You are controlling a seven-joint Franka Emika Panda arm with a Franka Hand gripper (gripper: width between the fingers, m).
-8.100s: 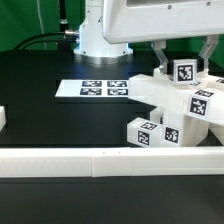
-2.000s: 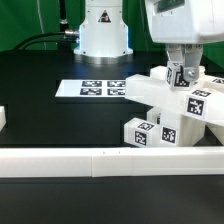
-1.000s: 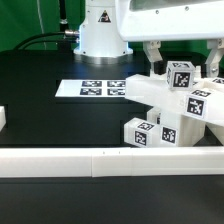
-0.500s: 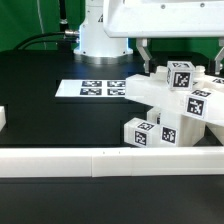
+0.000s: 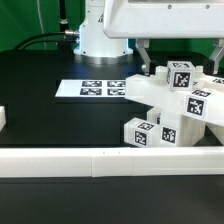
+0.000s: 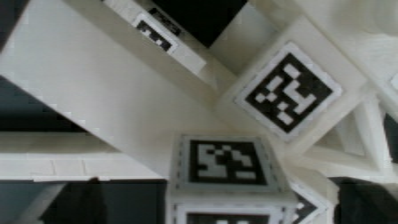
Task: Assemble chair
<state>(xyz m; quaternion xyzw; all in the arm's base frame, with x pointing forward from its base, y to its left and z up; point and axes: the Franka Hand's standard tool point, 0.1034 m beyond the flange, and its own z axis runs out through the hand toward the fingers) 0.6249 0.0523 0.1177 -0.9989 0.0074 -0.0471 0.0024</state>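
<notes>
The chair (image 5: 165,100) is a cluster of chunky white tagged pieces at the exterior view's right, against the front wall. A short tagged post (image 5: 182,73) stands on top of it. My gripper (image 5: 180,57) hangs just above the cluster, open wide, with one finger (image 5: 143,53) on each side of the post and touching nothing. In the wrist view the gripper (image 6: 217,200) straddles a tagged block (image 6: 226,162), with slanted white pieces and a large tag (image 6: 288,88) beyond it. The dark fingers (image 6: 71,196) stand apart from the block.
The marker board (image 5: 103,89) lies flat on the black table behind the chair. A long low white border wall (image 5: 90,160) runs along the front. A small white piece (image 5: 3,118) sits at the exterior view's left edge. The robot base (image 5: 100,35) is at the back.
Two seconds ago the gripper was closed around the top post. It has since let go and spread its fingers wide. The post stays in place.
</notes>
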